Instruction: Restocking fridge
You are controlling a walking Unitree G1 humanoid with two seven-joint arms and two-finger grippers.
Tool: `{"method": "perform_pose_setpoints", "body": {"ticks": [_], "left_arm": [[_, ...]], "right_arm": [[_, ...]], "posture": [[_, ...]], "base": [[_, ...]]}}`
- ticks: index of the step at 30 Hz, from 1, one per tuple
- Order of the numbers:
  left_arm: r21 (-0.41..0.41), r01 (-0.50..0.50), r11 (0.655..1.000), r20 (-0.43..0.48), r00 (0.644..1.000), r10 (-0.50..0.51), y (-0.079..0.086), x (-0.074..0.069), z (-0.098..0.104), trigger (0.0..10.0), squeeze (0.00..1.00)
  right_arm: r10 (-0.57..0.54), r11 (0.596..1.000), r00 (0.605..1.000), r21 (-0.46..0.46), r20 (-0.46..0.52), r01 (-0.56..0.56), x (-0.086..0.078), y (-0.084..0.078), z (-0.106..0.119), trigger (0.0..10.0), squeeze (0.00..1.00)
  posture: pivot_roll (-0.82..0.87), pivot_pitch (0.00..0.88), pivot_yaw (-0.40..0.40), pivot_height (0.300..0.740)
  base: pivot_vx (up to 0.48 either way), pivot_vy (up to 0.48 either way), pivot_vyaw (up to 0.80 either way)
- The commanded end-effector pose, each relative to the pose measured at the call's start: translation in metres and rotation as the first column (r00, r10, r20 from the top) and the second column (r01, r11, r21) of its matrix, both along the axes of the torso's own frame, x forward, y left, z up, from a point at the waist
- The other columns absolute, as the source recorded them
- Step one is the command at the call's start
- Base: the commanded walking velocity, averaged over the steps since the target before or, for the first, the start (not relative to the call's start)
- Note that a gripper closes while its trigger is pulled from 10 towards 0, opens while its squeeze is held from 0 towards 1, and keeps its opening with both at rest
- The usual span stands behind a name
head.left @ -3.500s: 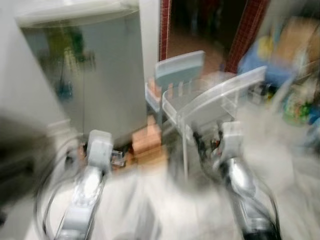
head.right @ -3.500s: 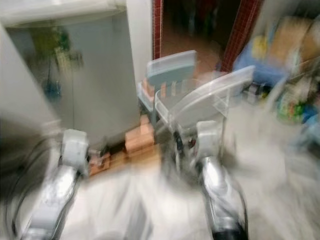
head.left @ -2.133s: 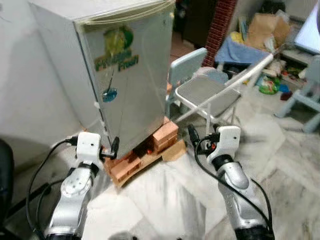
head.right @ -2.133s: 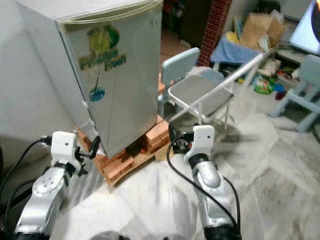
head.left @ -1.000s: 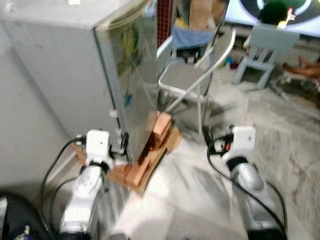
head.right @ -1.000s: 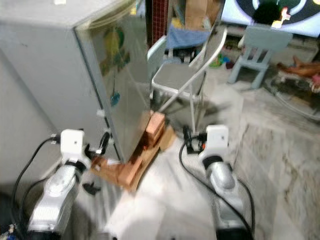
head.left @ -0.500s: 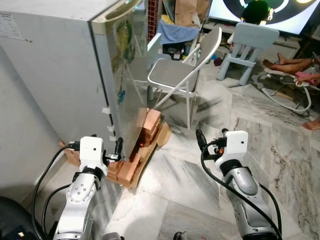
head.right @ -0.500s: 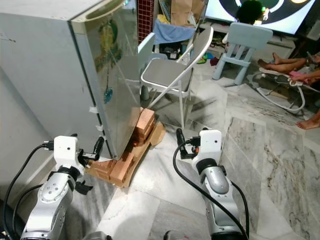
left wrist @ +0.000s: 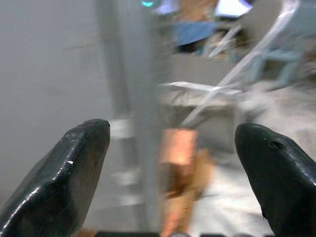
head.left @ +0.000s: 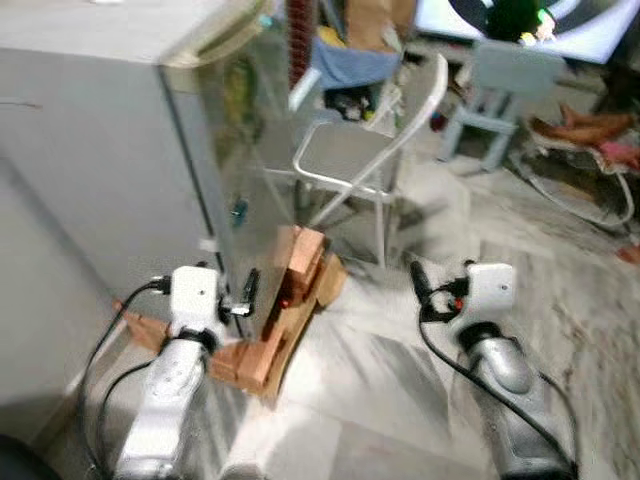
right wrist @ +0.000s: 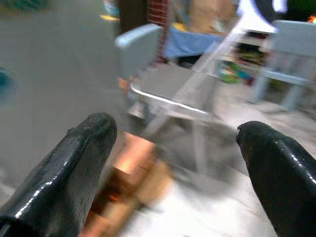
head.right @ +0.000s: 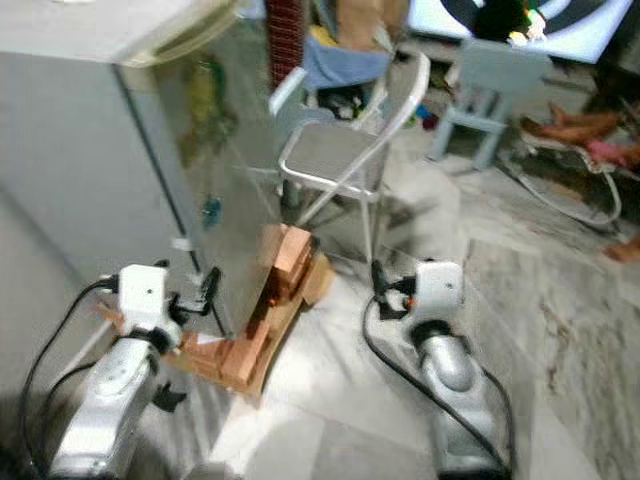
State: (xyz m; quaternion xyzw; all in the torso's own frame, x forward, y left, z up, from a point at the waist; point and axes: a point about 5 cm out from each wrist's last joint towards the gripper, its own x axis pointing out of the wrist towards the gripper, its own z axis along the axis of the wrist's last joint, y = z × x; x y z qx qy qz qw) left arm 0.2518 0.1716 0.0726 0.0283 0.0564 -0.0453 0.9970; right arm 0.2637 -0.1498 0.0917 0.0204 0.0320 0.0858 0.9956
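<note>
A small grey fridge (head.left: 95, 150) stands at the left on a base of bricks (head.left: 285, 300), its door (head.left: 240, 160) shut. My left gripper (head.left: 249, 291) is held low, close to the door's lower front corner; in the left wrist view it is open (left wrist: 173, 128) with nothing between its fingers (left wrist: 74, 168) and the fridge edge straight ahead. My right gripper (head.left: 418, 282) hovers over the marble floor to the right of the bricks. It is open too (right wrist: 176, 124), its fingers (right wrist: 279, 168) empty. The picture is blurred.
A white folding chair (head.left: 352, 155) stands just right of the fridge, with a pale blue chair (head.right: 290, 95) behind it. Farther right are a light blue child's chair (head.left: 505, 80) and a person's legs (head.left: 590, 125) on the floor. Open marble floor (head.left: 380, 390) lies ahead.
The whole picture has shifted a little and gone blurred, so the camera has moved. Both arms have moved with it, grippers open as before.
</note>
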Motion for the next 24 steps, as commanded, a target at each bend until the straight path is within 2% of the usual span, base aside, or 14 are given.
{"method": "perform_pose_setpoints", "body": {"ticks": [1,10,15,18,24], "left_arm": [[-0.009,0.021,1.0,0.02,1.0,-0.021,-0.009,0.004,0.004,10.0,0.0],[-0.01,0.022,1.0,0.027,0.999,-0.022,-0.011,0.005,0.006,10.0,0.0],[-0.016,0.027,0.999,0.03,0.999,-0.027,-0.012,0.006,0.007,10.0,0.0],[-0.051,0.051,0.997,0.037,0.998,-0.049,-0.018,0.01,0.011,10.0,0.0],[-0.06,0.079,0.995,0.055,0.996,-0.076,-0.024,0.017,0.017,10.0,0.0]], "right_arm": [[-0.027,0.999,1.0,-0.024,-0.012,0.026,-0.002,-0.011,-0.002,10.0,0.0],[-0.03,0.999,0.999,-0.032,-0.012,0.029,-0.001,-0.011,-0.001,10.0,0.0],[-0.034,0.999,0.999,-0.032,-0.017,0.034,-0.003,-0.011,-0.001,10.0,0.0],[-0.03,0.999,0.999,-0.03,-0.021,0.03,-0.003,-0.009,-0.003,10.0,0.0],[-0.021,0.999,1.0,-0.029,-0.013,0.02,0.002,-0.004,0.0,10.0,0.0]], "posture": [[0.08,0.016,-0.044,0.74],[0.08,0.025,-0.048,0.74],[0.07,0.03,-0.048,0.74],[0.07,0.036,-0.048,0.74],[0.06,0.037,-0.046,0.74]], "base": [[0.277,0.349,0.0],[0.0,0.0,0.0],[0.0,0.0,-0.67],[0.0,0.0,-0.74],[0.0,0.0,-0.39]]}}
